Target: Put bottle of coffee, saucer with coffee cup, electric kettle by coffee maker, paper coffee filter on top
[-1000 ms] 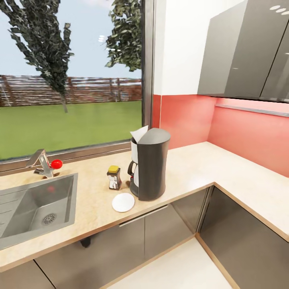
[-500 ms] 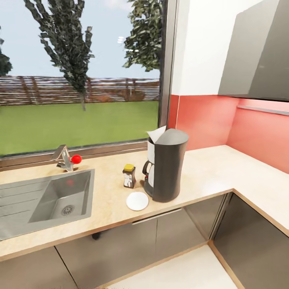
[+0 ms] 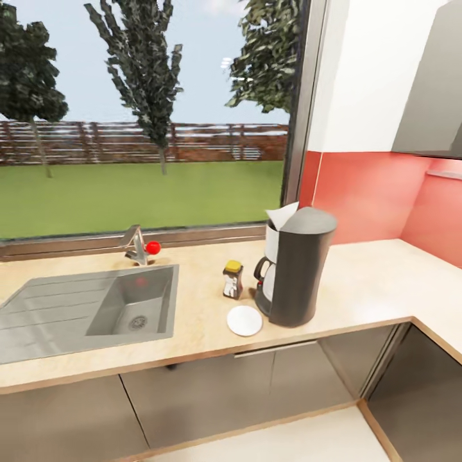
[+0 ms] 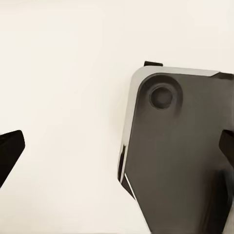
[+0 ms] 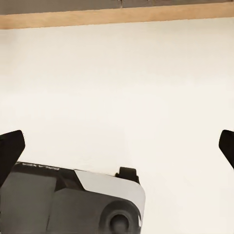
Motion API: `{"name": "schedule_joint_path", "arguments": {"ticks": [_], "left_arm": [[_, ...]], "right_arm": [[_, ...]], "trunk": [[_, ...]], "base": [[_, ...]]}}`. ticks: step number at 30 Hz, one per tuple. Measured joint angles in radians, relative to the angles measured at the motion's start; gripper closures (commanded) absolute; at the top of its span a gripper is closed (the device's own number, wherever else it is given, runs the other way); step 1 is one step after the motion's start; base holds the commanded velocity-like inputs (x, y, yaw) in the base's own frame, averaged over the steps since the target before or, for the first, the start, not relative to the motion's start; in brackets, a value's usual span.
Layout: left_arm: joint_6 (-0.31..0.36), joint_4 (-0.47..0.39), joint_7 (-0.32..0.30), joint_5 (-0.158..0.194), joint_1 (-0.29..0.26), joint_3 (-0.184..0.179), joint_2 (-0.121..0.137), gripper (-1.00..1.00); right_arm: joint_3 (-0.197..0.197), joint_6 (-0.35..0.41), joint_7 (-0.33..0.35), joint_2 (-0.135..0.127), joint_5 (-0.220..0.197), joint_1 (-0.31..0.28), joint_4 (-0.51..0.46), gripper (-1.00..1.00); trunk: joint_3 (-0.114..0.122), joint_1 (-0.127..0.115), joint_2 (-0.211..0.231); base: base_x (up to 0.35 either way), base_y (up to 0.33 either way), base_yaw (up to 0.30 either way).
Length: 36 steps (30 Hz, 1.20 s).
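Observation:
The dark grey coffee maker stands upright on the light wood-grain kitchen countertop, its white carafe facing left. A white paper coffee filter pokes up at its top left edge. Just to its left stands the bottle of coffee with its yellow cap. The white saucer lies flat in front of the bottle, near the counter's front edge and touching neither. My left gripper and right gripper are both open, hanging over pale floor with nothing between their fingers.
A steel sink with a drainboard fills the counter's left part, with a faucet and red knob behind it. Dark cabinet fronts run below. The counter turns a corner at the right. My dark base appears under the left gripper.
The whole picture has slid to the right, so the camera has turned left. The coffee maker, bottle and saucer keep their places on the counter.

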Motion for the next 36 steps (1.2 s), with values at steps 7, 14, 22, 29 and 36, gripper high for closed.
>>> {"name": "schedule_joint_path", "arguments": {"ticks": [7, 14, 22, 29, 36], "left_arm": [[0.0, -0.036, 0.0, 0.0, -0.001, 0.004, -0.014, -1.0], [0.001, -0.04, -0.008, 0.0, 0.0, 0.005, -0.014, -1.0], [0.001, -0.04, -0.01, 0.0, 0.0, 0.005, -0.014, -1.0], [0.0, -0.04, -0.011, 0.0, 0.0, 0.004, -0.015, -1.0], [0.0, -0.04, -0.012, 0.0, 0.0, 0.004, -0.015, -1.0]], "right_arm": [[0.002, 0.0, 0.0, 0.001, 0.0, 0.002, 0.0, -1.0], [0.002, 0.0, 0.0, 0.001, 0.0, 0.002, 0.0, -1.0], [0.002, 0.0, 0.0, 0.001, 0.0, 0.002, 0.0, -1.0], [0.002, 0.0, 0.0, 0.001, 0.0, 0.002, 0.0, -1.0], [0.002, 0.0, 0.0, 0.001, 0.0, 0.002, 0.0, -1.0]], "trunk": [[-0.006, 0.0, 0.0], [-0.011, 0.0, 0.0], [-0.017, 0.0, 0.0], [-0.023, 0.0, 0.0], [-0.029, 0.0, 0.0]], "base": [[-0.088, 0.15, 0.272], [-0.055, 0.272, 0.272], [-0.001, 0.298, 0.272], [0.0, 0.302, 0.272], [0.0, 0.31, 0.272]]}}
